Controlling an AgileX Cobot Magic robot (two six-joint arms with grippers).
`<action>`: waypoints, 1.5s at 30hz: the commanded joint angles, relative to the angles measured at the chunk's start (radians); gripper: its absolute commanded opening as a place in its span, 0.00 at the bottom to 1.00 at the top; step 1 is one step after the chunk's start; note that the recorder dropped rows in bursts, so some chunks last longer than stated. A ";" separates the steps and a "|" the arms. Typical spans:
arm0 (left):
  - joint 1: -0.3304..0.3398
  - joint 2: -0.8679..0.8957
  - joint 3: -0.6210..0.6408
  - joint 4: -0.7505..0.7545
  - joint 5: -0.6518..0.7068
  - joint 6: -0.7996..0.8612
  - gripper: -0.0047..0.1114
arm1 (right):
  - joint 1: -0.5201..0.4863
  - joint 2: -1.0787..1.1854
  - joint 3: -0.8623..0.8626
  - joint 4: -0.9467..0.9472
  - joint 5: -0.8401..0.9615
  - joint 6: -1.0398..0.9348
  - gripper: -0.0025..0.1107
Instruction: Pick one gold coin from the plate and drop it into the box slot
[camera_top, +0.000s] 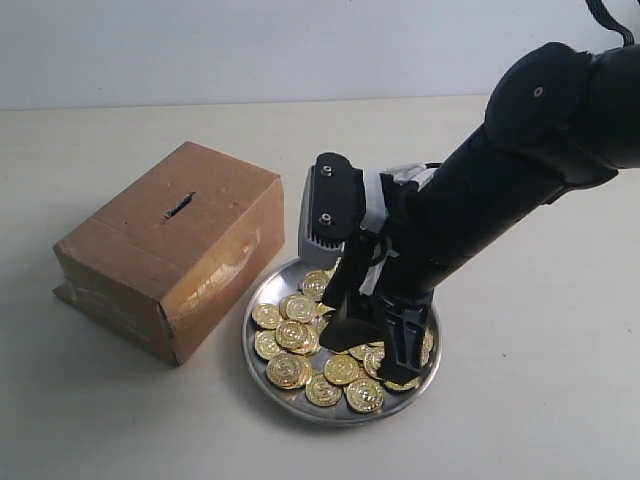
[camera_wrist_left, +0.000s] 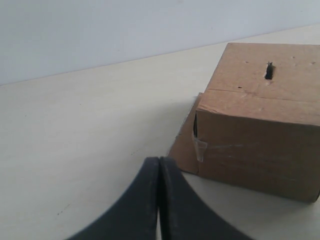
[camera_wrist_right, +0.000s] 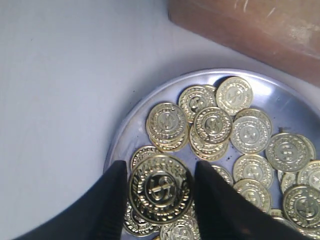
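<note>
Coin (camera_wrist_right: 160, 194) face-up between right jaws

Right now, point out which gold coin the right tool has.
The coin gripped by the right tool, near the plate rim; the other coins lie loose outside its fingers.

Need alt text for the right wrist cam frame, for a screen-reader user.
The right tool grips one gold coin by its edges between two black fingers, over a shiny silver plate heaped with more gold coins. A brown cardboard box sits just beyond the plate on a pale tabletop.
</note>
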 joint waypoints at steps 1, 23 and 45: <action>-0.005 -0.005 0.003 -0.001 -0.010 -0.003 0.05 | 0.002 -0.013 0.005 -0.022 0.004 -0.012 0.21; -0.005 -0.005 0.003 -0.362 -0.120 -0.111 0.05 | 0.002 -0.013 0.005 0.010 0.002 -0.012 0.21; -0.005 0.277 -0.097 -1.476 0.108 0.521 0.26 | 0.002 -0.013 0.005 0.010 -0.076 -0.012 0.21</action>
